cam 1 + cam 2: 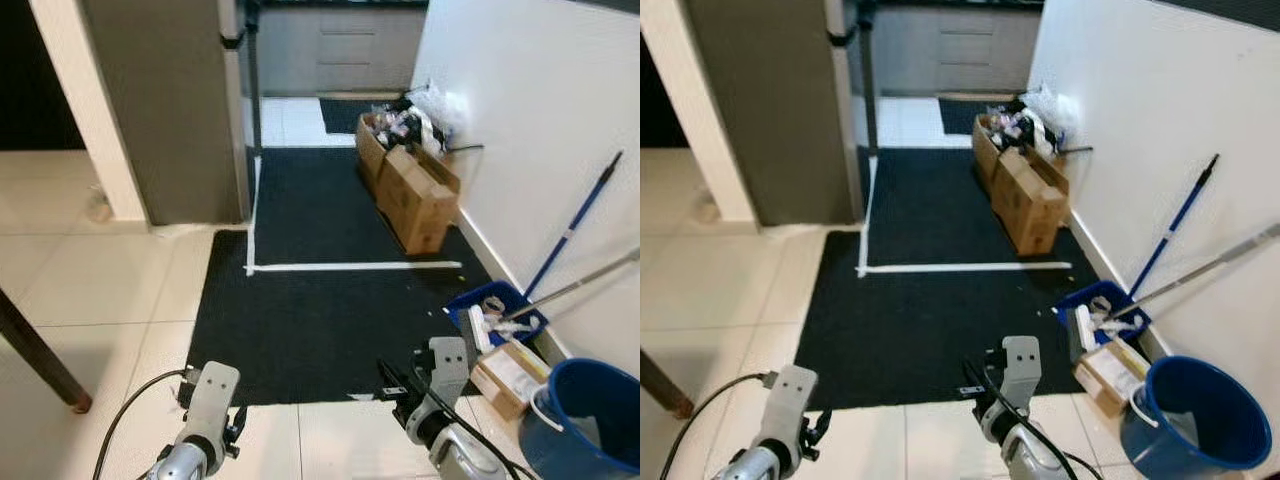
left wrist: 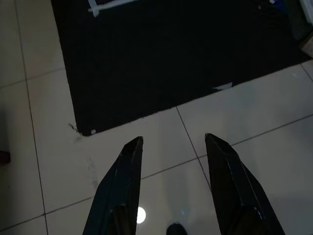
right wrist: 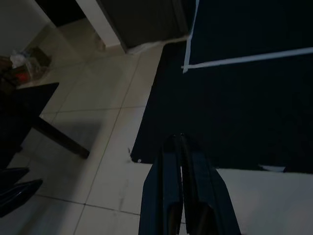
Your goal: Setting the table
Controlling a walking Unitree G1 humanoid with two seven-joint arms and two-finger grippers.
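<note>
My left gripper (image 2: 173, 139) hangs high over the pale floor tiles, open, with nothing between its black fingers (image 2: 122, 181). My right gripper (image 3: 178, 138) is shut and empty, its two fingers pressed together above the edge of the black mat (image 3: 234, 112). A dark wooden table (image 3: 27, 105) stands to my left, with one leg (image 1: 40, 355) on the tiles. Both silver wrists, the left (image 1: 208, 400) and the right (image 1: 440, 375), sit at the near edge of the eye views.
The black mat (image 1: 330, 300) with white tape lines (image 1: 350, 266) lies ahead. Cardboard boxes (image 1: 415, 195) line the right wall. A blue bucket (image 1: 590, 415), a blue dustpan (image 1: 500, 312) and a mop pole (image 1: 575, 228) stand near right. A grey cabinet (image 1: 170, 110) rises at left.
</note>
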